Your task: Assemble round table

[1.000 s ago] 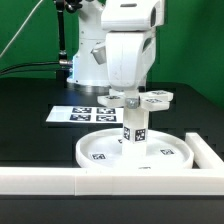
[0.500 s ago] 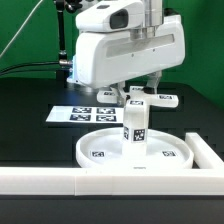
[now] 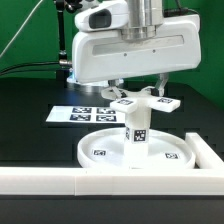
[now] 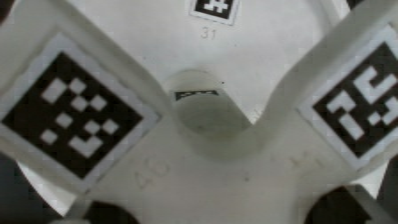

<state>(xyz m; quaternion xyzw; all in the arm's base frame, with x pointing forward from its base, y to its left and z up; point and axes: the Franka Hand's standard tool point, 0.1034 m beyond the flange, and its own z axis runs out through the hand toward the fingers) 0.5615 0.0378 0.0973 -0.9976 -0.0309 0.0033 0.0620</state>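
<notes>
On the disc (image 3: 135, 152), near the border wall (image 3: 60, 180), we are fitting the foot (image 3: 135, 102) onto the post (image 3: 134, 128).
The post stands upright at the disc's middle, right of the marker board (image 3: 82, 114). Our gripper (image 3: 137, 93) sits over the foot, seemingly clasping it, though the fingers are partly hidden. Next, we judge, comes turning the foot down while keeping it level and centred on the post.
</notes>
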